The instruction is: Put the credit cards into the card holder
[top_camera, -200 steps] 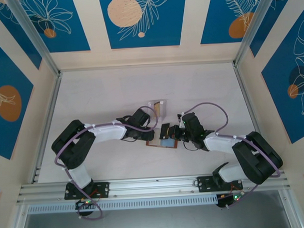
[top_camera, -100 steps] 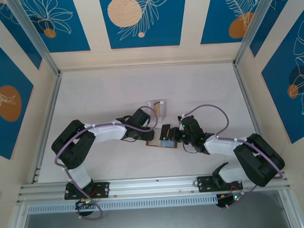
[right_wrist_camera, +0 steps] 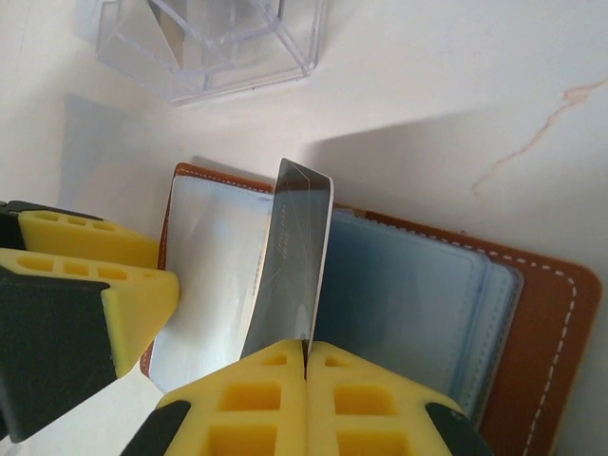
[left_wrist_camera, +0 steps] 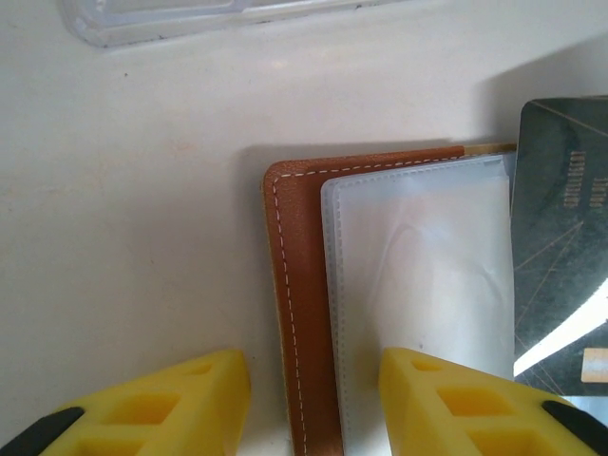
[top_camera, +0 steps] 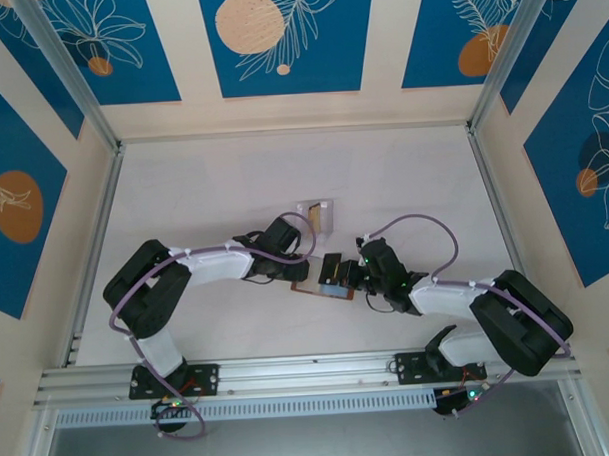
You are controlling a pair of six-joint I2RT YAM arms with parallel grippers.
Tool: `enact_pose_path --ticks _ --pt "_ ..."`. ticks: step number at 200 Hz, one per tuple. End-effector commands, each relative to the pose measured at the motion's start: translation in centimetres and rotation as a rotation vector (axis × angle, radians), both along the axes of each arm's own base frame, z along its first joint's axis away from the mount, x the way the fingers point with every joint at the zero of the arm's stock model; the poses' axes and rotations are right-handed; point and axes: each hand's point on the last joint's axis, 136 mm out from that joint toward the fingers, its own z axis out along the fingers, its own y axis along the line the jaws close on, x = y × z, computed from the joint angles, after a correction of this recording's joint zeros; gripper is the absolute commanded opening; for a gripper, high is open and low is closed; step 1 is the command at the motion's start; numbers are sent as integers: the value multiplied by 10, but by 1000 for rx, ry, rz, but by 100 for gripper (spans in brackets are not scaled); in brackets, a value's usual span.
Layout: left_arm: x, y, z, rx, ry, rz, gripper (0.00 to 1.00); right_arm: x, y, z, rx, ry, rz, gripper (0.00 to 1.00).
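1. The card holder (right_wrist_camera: 546, 323) lies open and flat on the white table (top_camera: 204, 201), a little below the middle of the top view. Its brown stitched leather rim frames the pockets inside.
2. The right pincer (right_wrist_camera: 305, 366) is closed on a dark credit card (right_wrist_camera: 294, 247), pinching the card's lower end between its two yellow pads at the bottom of the right wrist view.
3. The card is tilted up on its long edge over the middle of the holder. A clear sleeve (left_wrist_camera: 418, 266) lies to its left and grey-blue pockets to its right in the right wrist view. I cannot tell whether its lower edge already sits inside a pocket.
4. The left pincer (left_wrist_camera: 312, 369) stands open, holding nothing. In the left wrist view one yellow finger hangs over bare table at lower left and the other over the clear sleeve, with the holder's brown edge between them. Whether that finger presses on the sleeve cannot be told.
5. The dark card also shows at the right edge of the left wrist view, beside the sleeve's right side.
6. A clear plastic box (right_wrist_camera: 218, 47) sits on the table near the holder, apart from it, toward the top of both wrist views.
7. In the top view the two pincers come together over the holder from left and right.
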Motion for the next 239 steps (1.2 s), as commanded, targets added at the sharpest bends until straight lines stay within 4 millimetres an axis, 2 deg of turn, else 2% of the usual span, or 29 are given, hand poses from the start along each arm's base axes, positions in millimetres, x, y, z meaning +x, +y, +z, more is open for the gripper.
enact_pose_path --ticks 1,53,125,177,239 --pt "-32 24 -34 103 134 -1 42 -9 -7 -13 -35 28 -21 0" --pt "-33 24 -37 102 138 0 42 -7 -2 -10 -4 28 -28 0" --pt "-35 24 -39 105 141 -2 42 -9 -2 -18 27 67 -83 0" --pt "-34 34 -37 134 119 10 42 -6 -2 -9 63 71 -86 0" --pt "-43 40 -39 147 117 11 38 -7 2 -8 90 89 -63 0"
